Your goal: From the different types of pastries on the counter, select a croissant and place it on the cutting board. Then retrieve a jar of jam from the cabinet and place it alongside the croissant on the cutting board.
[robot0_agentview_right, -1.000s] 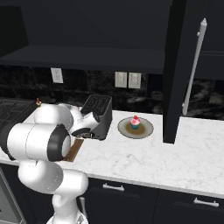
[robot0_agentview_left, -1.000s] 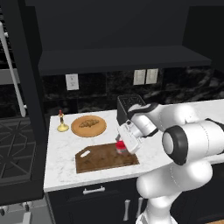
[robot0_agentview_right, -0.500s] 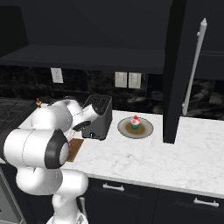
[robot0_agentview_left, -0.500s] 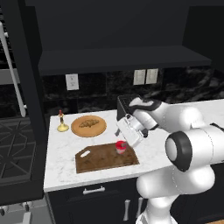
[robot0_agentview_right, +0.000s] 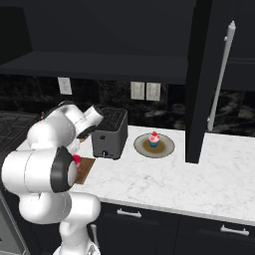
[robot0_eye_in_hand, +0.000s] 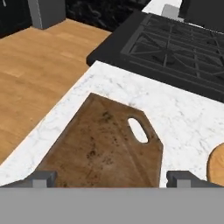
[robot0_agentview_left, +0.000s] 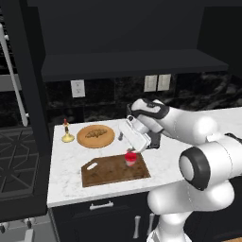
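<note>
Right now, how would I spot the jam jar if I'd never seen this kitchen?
Find the white marble counter beside the stove, then the dark wooden board lying on it. The jam jar stands near the board's right end: tiny, red-lidded, nothing like the croissant on the round plate behind.

The desk shows polished white marble with grey veining. The cutting board is dark, matt wood with a mottled, worn grain. The round plate looks like pale, smooth wood, and the croissant on it has a ridged, baked crust. The jar of jam has a glossy red lid. The toaster is dull dark metal, and the candlestick looks brassy.
</note>
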Controlling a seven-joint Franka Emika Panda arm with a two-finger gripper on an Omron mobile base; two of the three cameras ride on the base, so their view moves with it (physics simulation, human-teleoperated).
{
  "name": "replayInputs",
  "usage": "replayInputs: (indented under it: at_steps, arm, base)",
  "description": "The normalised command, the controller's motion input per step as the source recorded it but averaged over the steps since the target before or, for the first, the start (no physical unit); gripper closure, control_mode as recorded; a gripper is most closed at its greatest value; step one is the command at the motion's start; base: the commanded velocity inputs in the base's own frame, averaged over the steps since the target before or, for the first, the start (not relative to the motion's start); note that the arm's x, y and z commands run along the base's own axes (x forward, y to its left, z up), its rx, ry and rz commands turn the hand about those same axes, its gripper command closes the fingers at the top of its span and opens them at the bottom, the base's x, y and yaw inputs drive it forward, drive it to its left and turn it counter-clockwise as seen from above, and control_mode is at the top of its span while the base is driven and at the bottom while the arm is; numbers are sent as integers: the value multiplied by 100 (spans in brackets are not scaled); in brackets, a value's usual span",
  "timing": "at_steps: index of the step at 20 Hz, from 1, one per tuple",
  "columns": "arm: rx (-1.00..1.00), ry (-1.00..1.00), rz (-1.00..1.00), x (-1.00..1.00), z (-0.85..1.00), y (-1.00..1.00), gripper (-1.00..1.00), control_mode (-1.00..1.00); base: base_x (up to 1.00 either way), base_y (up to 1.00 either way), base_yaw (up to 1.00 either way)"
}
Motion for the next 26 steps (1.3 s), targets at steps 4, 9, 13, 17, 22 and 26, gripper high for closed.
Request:
replayInputs:
  at_steps: [4,9,13,17,22,26]
  arm:
    - [-7,-36,9,0,1,28,-100,-100]
    - [-3,-36,8,2,0,30,-100,-100]
    - [-3,-27,11,21,1,36,-100,-100]
    - [-3,-25,16,34,10,37,-100,-100]
    - [-1,-19,19,9,6,10,-100,-100]
    - [0,-2,7,0,0,0,-100,-100]
  base:
    - [0,0,0]
    - [0,0,0]
    - [0,0,0]
    - [0,0,0]
    - [0,0,0]
    - [0,0,0]
